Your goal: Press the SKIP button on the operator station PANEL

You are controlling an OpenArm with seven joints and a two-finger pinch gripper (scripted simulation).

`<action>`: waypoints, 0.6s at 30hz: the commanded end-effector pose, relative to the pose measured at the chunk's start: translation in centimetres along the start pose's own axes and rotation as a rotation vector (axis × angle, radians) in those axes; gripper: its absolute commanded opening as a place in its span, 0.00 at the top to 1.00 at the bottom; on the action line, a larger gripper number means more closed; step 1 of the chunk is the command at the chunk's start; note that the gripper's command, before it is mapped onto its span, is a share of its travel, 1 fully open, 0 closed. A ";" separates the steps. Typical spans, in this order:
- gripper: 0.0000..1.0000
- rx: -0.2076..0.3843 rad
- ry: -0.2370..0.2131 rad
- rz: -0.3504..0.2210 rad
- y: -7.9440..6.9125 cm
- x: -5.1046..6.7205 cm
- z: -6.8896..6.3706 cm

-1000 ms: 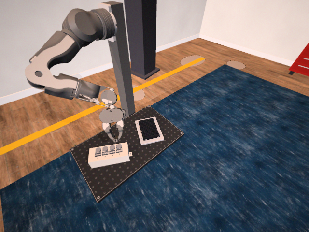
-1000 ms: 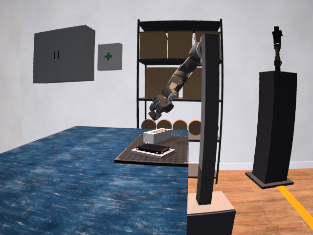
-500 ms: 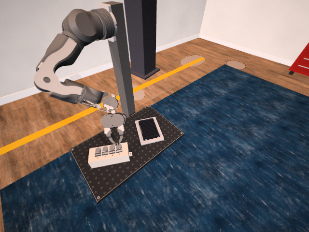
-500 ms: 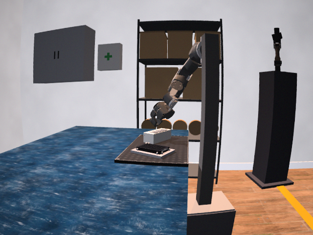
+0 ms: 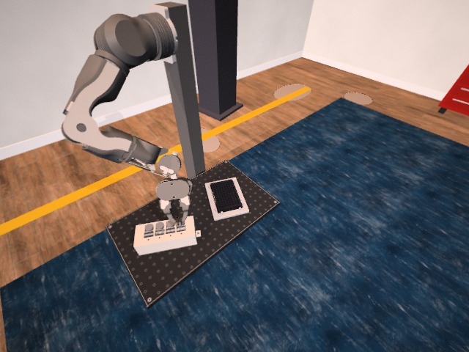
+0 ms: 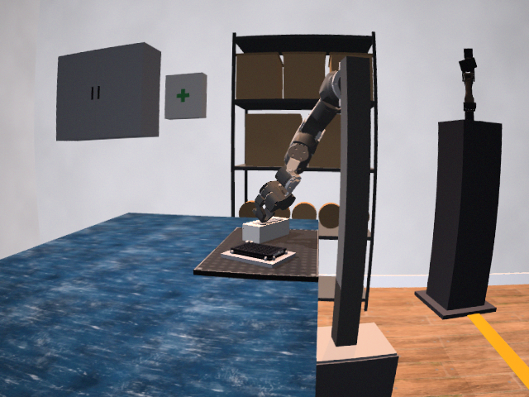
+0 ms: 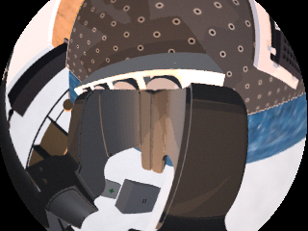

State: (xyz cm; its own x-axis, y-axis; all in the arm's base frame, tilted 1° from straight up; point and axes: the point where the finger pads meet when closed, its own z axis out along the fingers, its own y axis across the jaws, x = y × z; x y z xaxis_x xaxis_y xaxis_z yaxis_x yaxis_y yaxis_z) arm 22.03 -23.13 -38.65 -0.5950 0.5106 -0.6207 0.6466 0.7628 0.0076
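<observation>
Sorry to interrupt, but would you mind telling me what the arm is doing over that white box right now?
The arm has its tool, shut and holding nothing, lowered onto the button row of the white operator panel, toward the end nearest the 96-well plate. It seems to be pressing or about to press a button there; the printed names are too small to read, and no lit lamp can be made out. The plate sits untouched on its white nest beside the panel.

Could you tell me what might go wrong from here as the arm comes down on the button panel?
1. The shut gripper sits low over the right end of the PANEL; the four buttons are close together, so it may press a neighbour, and that cannot be undone.
2. The printed names are unreadable here, so SKIP is unconfirmed.
3. The 96-well plate C15 lies near; a sideways swing could knock it.
</observation>
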 end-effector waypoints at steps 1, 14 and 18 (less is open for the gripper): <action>1.00 -0.010 -0.008 0.007 0.2 -0.3 0.0; 1.00 -0.002 -0.012 0.010 0.2 -1.2 -0.4; 1.00 -0.002 -0.012 0.010 0.2 -1.2 -0.4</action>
State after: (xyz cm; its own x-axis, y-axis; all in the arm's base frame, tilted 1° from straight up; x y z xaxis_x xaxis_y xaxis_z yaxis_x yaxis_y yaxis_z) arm 22.70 -23.37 -37.66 -0.5812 0.5133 -0.6314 0.6499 0.7598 0.0193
